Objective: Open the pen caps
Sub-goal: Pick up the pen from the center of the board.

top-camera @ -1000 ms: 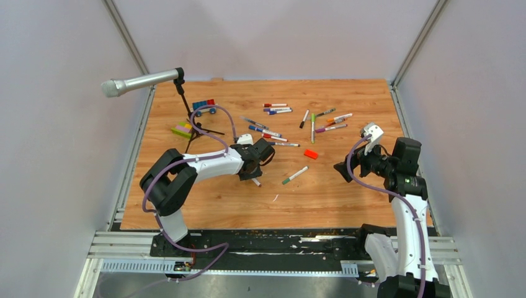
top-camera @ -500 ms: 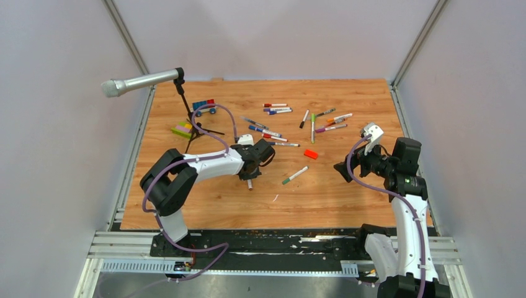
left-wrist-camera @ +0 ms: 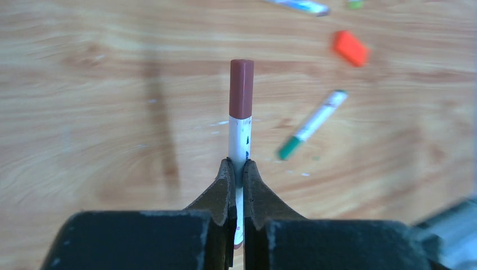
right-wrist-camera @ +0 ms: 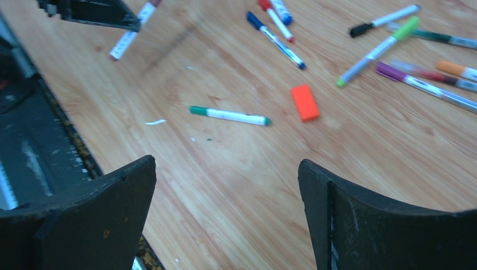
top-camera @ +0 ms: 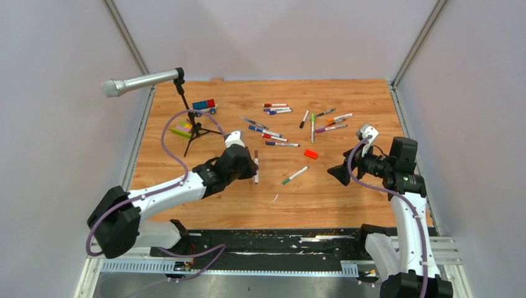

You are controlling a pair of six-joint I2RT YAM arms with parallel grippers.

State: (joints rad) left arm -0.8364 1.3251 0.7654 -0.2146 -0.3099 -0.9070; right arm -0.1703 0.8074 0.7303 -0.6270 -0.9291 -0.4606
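Top view: the left gripper [top-camera: 252,166] holds a thin white-barrelled marker pen [top-camera: 256,177] over the wooden table [top-camera: 322,198], near-left of centre — other pens [top-camera: 277,110] lie farther back.

Left wrist: its jaws pinch the barrel, with the brown plastic cap [left-wrist-camera: 241,89] on.

Right wrist: the right gripper [right-wrist-camera: 226,166] gapes wide and holds nothing — 1 green-ended pen [right-wrist-camera: 229,116] lies beyond.

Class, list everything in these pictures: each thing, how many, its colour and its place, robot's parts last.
Held pen: one, white with brown cap, clamped in the left tool.
Loose pens: about a dozen, mixed colours, across the far middle of the table.
Green pen: one, alone nearer the middle.
Block: one, orange, near the green pen.
Toy bricks: two stacks, multicoloured, far left.
Microphone: one, grey, on a black tripod, far left.
Left tool: shut on held pen.
Right tool: open, empty, right side.
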